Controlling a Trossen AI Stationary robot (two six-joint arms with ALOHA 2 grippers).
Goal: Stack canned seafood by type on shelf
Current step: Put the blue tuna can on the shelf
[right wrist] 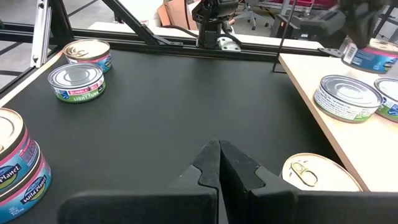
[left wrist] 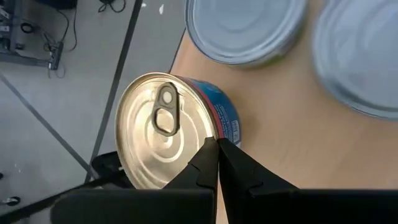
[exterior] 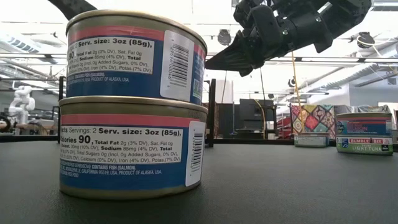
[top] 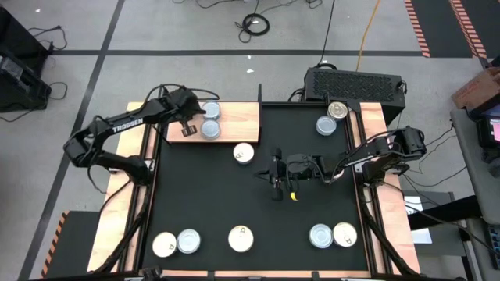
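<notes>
Hovering with jaws closed, the left gripper [top: 187, 125] touched a gold-topped can [left wrist: 165, 127] on the shelf [top: 234, 117] at eleven o'clock; the right gripper [top: 275, 178], also closed and empty, hung mid-mat.

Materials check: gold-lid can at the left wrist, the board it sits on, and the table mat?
Gold-lid can: looks like metal, shiny gold-toned lid with stamped rings and a pull tab; glossy printed label on its side. Board: light natural wood, visible grain, matte. Mat: black, dull and slightly textured, probably rubber or foam.
</notes>
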